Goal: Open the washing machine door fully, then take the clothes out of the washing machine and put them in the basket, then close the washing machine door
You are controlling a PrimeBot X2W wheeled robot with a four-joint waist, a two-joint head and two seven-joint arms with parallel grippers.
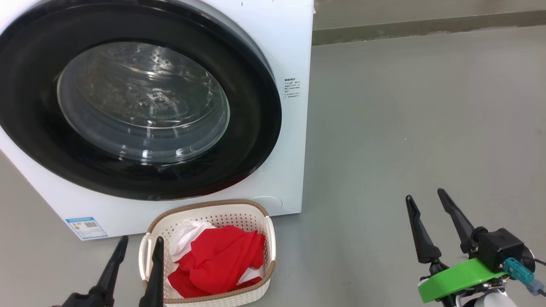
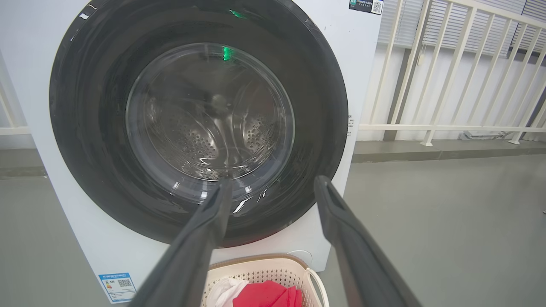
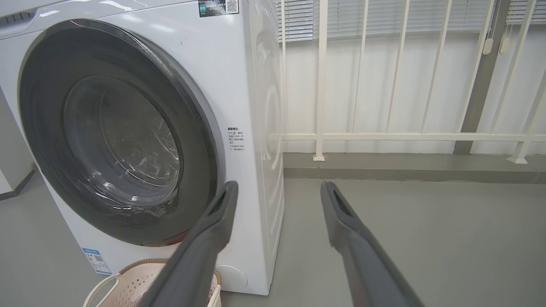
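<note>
Smooth grey floor [image 1: 418, 128], evenly lit. Along its far edge, a low grey kerb [image 3: 405, 167] carrying a white railing [image 3: 405, 137]. Behind the bars, white wall [image 3: 375, 85] and what look like slatted blinds [image 3: 298, 19].

Bright even light; glare on the door glass [image 1: 143, 102].

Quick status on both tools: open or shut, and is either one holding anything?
Left tool: open, holding nothing.
Right tool: open, holding nothing.
</note>
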